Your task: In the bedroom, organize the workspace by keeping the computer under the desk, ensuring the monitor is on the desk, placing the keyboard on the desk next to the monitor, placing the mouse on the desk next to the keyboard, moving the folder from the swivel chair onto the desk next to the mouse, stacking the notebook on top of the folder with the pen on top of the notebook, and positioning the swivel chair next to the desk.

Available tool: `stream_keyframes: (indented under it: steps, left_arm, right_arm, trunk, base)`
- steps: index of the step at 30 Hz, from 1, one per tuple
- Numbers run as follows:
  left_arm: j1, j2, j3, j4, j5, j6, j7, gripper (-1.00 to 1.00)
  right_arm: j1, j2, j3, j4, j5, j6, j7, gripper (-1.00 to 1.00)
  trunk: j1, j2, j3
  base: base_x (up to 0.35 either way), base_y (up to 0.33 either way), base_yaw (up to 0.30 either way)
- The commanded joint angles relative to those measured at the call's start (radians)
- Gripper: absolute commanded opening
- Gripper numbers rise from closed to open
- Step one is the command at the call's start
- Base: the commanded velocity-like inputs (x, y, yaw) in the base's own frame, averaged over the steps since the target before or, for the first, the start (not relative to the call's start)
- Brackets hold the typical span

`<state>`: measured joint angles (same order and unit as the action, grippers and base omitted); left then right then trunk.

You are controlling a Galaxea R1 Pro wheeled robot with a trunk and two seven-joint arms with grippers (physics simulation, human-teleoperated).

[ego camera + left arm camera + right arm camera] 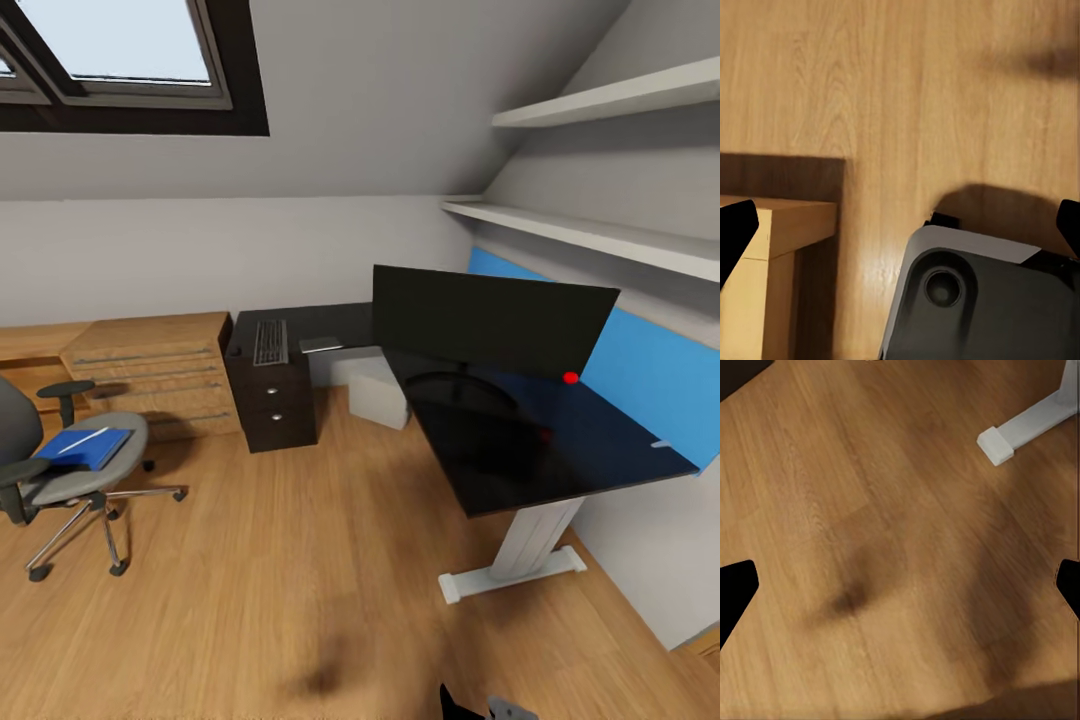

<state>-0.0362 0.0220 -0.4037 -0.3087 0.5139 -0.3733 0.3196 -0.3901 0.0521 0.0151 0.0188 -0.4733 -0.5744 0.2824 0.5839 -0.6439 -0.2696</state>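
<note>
An L-shaped desk (520, 470) with a glossy black top stood against the wall on a white leg (525, 545), whose foot rested on the wood floor (300, 560). On the desktop stood a wide black monitor (490, 318) on a thin curved stand; on the far wing lay a slim keyboard (270, 342). Under the desk, a pale boxy computer (378, 392) sat on the floor. To the left, a grey swivel chair (75, 470) stood on the floor — its seat carried a blue folder (85, 448), with a thin white pen (84, 440) lying on top of the folder.
</note>
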Motion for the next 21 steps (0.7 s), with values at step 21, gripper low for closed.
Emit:
stream_keyframes:
  steps: [21]
  left_arm:
    - [-0.001,0.001,-0.009,0.0,0.006,-0.001,0.007,1.0]
  right_arm:
    - [0.0,0.0,0.002,0.003,-0.011,-0.002,0.007,1.0]
  trunk:
    - [0.0,-0.001,-0.002]
  base:
    - [0.0,-0.333,0.002]
